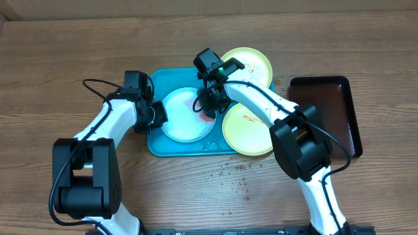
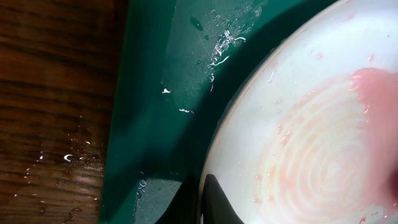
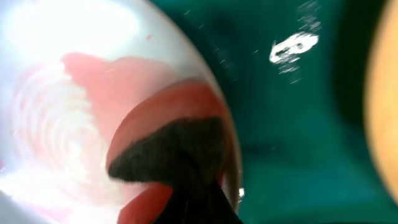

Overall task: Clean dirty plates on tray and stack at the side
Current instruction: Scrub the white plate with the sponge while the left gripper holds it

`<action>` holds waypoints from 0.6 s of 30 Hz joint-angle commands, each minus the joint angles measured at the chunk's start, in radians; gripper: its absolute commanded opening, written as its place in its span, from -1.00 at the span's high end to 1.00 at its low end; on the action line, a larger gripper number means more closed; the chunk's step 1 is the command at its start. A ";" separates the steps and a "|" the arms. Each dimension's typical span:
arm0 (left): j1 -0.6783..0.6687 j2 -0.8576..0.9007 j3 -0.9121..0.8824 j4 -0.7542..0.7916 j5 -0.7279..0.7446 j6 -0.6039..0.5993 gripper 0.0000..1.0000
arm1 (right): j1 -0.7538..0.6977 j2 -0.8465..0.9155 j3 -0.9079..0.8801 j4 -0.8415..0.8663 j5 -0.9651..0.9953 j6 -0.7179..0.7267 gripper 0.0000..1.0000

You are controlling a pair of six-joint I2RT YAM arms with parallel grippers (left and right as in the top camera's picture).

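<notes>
A whitish-pale blue plate (image 1: 183, 121) lies on the left side of the turquoise tray (image 1: 155, 145), with pink smear rings (image 2: 323, 155) across it. My left gripper (image 1: 157, 114) is shut on its left rim, one dark finger (image 2: 217, 205) lying over the edge. My right gripper (image 1: 208, 106) is shut on a red sponge (image 3: 168, 112) with a dark fuzzy face, pressed on the plate's right side (image 3: 56, 37). A pale yellow-green plate (image 1: 251, 62) sits at the tray's far right corner. Another (image 1: 245, 134), with red-orange smears, lies at the near right.
A narrow dark brown-black tray (image 1: 330, 111) stands to the right of the turquoise one. Water droplets (image 1: 238, 175) speckle the wooden table in front of the tray. Wet streaks (image 2: 217, 50) show on the tray floor beside the plate.
</notes>
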 commanded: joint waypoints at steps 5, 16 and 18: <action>0.015 -0.008 -0.011 0.019 -0.018 -0.023 0.92 | 0.066 0.008 -0.040 -0.007 -0.126 -0.007 0.92; 0.015 -0.008 -0.011 0.028 0.048 -0.022 0.91 | 0.083 0.008 -0.059 0.147 -0.408 0.029 0.93; 0.014 -0.008 -0.011 0.027 0.049 -0.021 0.92 | 0.082 0.008 -0.059 0.201 -0.403 0.049 0.93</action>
